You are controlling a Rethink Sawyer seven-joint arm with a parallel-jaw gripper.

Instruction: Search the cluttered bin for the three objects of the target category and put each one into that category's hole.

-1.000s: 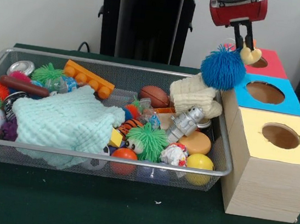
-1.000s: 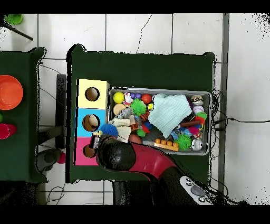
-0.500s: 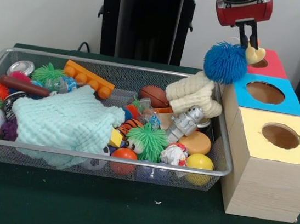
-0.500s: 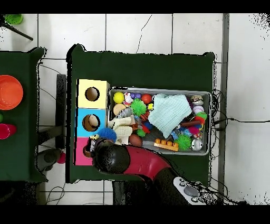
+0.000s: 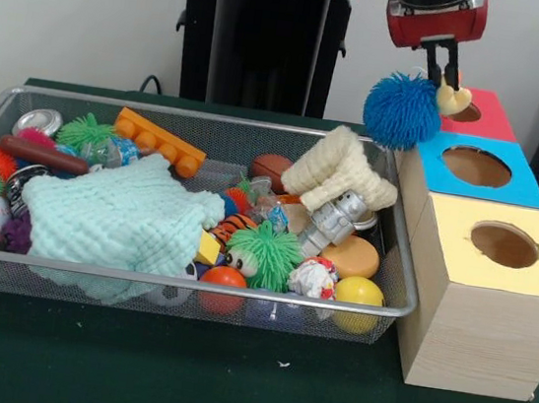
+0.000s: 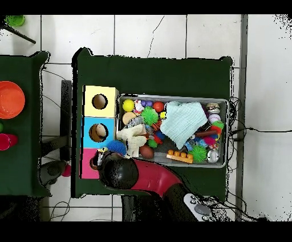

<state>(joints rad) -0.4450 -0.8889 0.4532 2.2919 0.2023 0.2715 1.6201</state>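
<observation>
The pincer (image 5: 441, 67) grips a small yellow toy with a blue fuzzy ball (image 5: 403, 111) beside it, hanging at 12 o'clock above the blue box (image 5: 478, 167), not yet dropped. Other fuzzy balls remain in the bin (image 5: 179, 284).

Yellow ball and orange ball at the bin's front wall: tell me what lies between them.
In the front view, a crumpled white-and-red ball lies between the yellow ball and orange ball.

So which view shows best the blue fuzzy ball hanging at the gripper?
The front view: the blue fuzzy ball hangs in full sight under the gripper, beside the boxes. In the overhead view the arm covers part of it.
</observation>
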